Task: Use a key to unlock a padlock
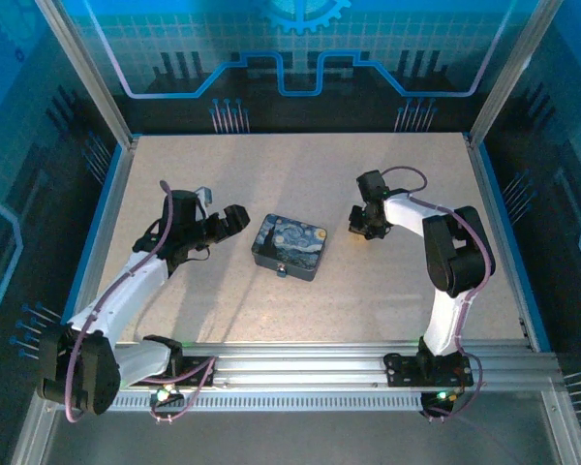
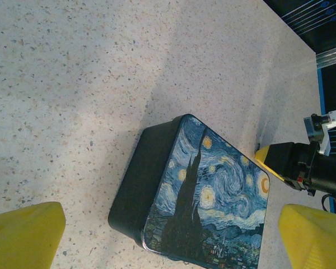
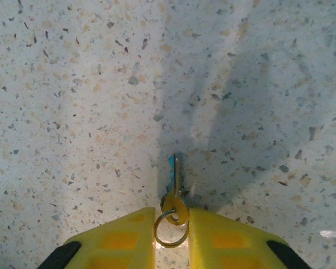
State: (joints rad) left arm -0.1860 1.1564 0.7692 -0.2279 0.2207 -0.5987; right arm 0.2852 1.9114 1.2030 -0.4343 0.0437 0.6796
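Note:
The key (image 3: pixel 175 185), a slim silvery blade with a brass-coloured head on a small ring (image 3: pixel 171 231), stands on the speckled table and points away from the wrist. My right gripper (image 3: pixel 172 216) is closing on the key's head and ring, one yellow finger on each side. In the top view this gripper (image 1: pixel 360 225) is down at the table, right of the swirl-printed case (image 1: pixel 290 246). A tiny silvery piece at the case's near edge looks like the padlock (image 1: pixel 284 272). My left gripper (image 1: pixel 228 221) hangs open just left of the case (image 2: pixel 207 207), nothing between its fingers.
The case lies near the middle of the table (image 1: pixel 300 174). Blue rails (image 1: pixel 504 232) and dark side walls border the table. An aluminium rail (image 1: pixel 300 363) with both arm bases runs along the near edge. The right gripper's body (image 2: pixel 302 165) shows beyond the case.

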